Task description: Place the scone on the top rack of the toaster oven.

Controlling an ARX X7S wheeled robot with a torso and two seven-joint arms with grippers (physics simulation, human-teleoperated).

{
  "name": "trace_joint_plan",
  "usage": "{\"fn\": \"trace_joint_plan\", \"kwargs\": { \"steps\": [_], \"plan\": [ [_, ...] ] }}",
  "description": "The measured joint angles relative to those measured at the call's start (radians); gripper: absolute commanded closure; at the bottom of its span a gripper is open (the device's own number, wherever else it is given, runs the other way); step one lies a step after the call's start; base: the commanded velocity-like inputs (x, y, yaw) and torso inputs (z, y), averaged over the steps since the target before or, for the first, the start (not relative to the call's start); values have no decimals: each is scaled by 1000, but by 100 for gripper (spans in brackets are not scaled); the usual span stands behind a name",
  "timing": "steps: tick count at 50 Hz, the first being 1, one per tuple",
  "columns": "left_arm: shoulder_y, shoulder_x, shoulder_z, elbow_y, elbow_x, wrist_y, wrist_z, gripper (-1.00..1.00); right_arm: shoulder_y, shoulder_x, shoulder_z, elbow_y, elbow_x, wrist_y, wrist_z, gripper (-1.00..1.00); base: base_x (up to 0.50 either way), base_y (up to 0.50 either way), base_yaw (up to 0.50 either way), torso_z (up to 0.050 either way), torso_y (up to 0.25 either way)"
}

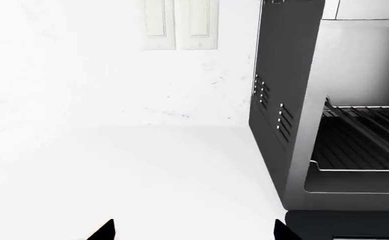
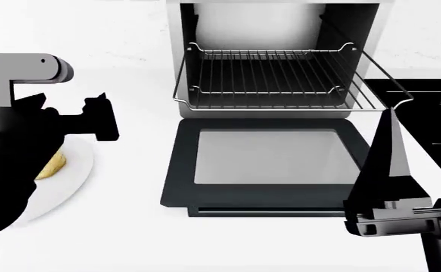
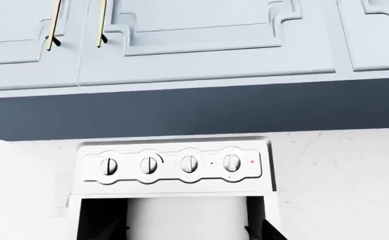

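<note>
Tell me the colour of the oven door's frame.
Black, around a pale glass window. The oven door shows best in the head view, lying open and flat.

No readable txt, brand or nos. are seen. Marks round the four knobs point(image 3: 170, 164) on the toaster oven point(image 3: 174, 167) front are too small to be read.
</note>
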Motion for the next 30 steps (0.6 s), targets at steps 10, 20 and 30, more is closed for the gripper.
{"fn": "trace_joint_plan", "kwargs": {
  "steps": [10, 20, 30],
  "plan": [
    [-60, -43, 74, -140, 18, 66, -11, -100, -56, 6, 26, 13, -15, -73, -23, -100, 0, 0, 0, 0, 0],
    [-87, -70, 161, -293, 110, 162, 52, -100, -79, 0, 30, 25, -30, -109, -33, -100, 0, 0, 0, 0, 0],
    [-104, -70, 201, -409, 154, 211, 88, -100, -103, 2, 41, 22, -42, -130, -29, -100, 0, 0, 0, 0, 0]
  ]
}}
